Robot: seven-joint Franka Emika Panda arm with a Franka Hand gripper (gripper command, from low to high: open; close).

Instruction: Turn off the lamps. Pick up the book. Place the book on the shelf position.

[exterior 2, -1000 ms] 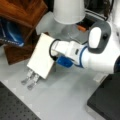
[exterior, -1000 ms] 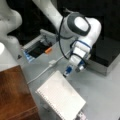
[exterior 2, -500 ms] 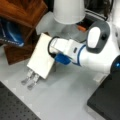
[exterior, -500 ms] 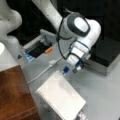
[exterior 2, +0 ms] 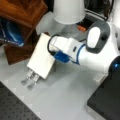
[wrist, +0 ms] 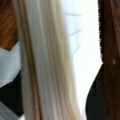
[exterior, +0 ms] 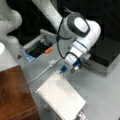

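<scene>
In a front view the white, rounded arm bends down over a smooth grey table [exterior: 105,95], and its gripper [exterior: 67,70], marked by a small blue block, sits at the upper edge of the book [exterior: 61,96]. The book is a flat, pale rectangle with fine ruled lines and a row of spiral loops along its long left edge; it stands tilted, its lower end reaching past the picture's bottom. The gripper does not yet hold the book's top edge, and the fingertips themselves are hidden behind the wrist. To a front view's left lies the shelf position [exterior: 15,95], a flat-topped block of dark reddish-brown wood with visible grain, just beside the book but apart from it. A thin white cable [exterior: 43,72] runs across the table, and a black flat box [exterior: 106,51] sits at a front view's right. In a front view from the opposite side the book [exterior 2: 41,58] shows as a plain cream slab resting at a slant, the gripper [exterior 2: 51,48] near its upper right edge, with the brown wooden shelf position [exterior 2: 20,51] directly behind it and a white lamp shade [exterior 2: 68,11] above. In the wrist view the book [wrist: 82,57] fills the middle as a bright white sheet with faint lines, the cream, streaked edge of its pages alongside, and wood grain of the shelf position [wrist: 111,50] at the right.
</scene>
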